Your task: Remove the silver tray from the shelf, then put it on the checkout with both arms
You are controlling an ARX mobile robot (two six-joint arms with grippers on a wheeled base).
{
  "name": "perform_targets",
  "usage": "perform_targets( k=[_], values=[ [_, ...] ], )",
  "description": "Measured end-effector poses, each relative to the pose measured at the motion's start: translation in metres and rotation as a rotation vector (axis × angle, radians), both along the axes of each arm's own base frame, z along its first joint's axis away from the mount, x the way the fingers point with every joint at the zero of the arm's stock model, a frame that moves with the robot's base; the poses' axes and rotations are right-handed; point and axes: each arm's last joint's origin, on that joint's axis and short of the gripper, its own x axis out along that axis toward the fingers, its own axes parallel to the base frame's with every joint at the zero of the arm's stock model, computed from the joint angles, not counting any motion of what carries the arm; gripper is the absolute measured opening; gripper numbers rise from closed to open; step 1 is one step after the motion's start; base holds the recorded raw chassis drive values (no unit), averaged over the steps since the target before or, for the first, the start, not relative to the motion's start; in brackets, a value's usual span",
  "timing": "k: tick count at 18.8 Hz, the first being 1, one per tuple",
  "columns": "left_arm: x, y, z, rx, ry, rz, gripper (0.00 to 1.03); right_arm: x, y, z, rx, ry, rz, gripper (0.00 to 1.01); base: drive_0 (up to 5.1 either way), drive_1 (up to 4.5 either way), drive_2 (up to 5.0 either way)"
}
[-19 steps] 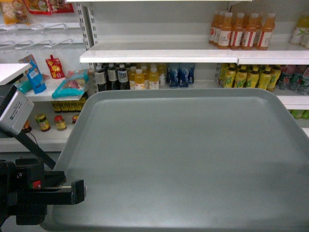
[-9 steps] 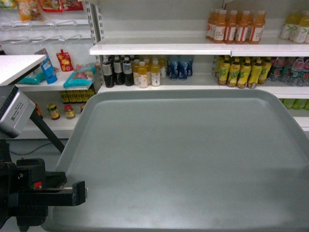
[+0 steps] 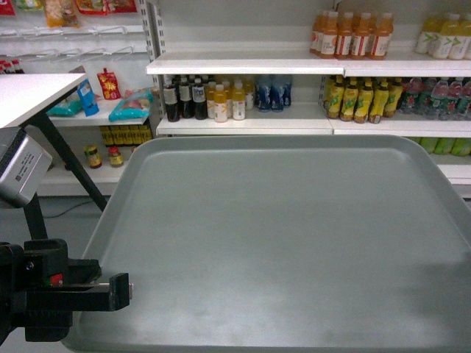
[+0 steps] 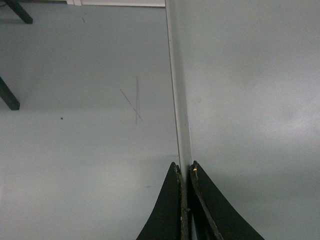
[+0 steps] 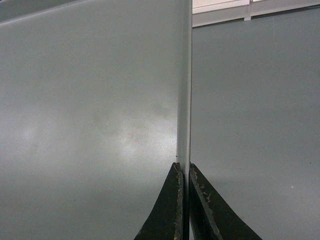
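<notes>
The left gripper (image 4: pixel 184 172) and right gripper (image 5: pixel 183 170) each pinch an edge of the silver tray (image 3: pixel 280 243) stretching between them.

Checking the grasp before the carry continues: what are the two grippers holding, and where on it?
Both hold the silver tray by its rim: left gripper on its left edge, right gripper on its right edge.
</notes>
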Motion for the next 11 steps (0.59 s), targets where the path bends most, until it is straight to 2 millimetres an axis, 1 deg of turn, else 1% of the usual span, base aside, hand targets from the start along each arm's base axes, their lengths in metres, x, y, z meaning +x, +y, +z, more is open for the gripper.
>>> perform_targets(
  k=[1,4,11],
  values=[
    [-0.0001,0.0001,-0.0002,0.001,0.002,0.000,0.02,0.0000,0.0000,0.0000,0.000,0.000,0.000,0.02,0.0,-4.14,4.1],
    [-0.0008,0.0003,0.0005,0.000,0.001,0.000,0.02,-0.0003,0.0000,0.0010,0.001,-0.004,0.001,0.02,0.0,0.00,0.0],
    [-0.0002,0.0001,0.0006,-0.001,-0.002,0.000,0.02,-0.0003,0.0000,0.0006,0.000,-0.002,0.000,0.02,-4.9,2.58,2.6]
  ],
)
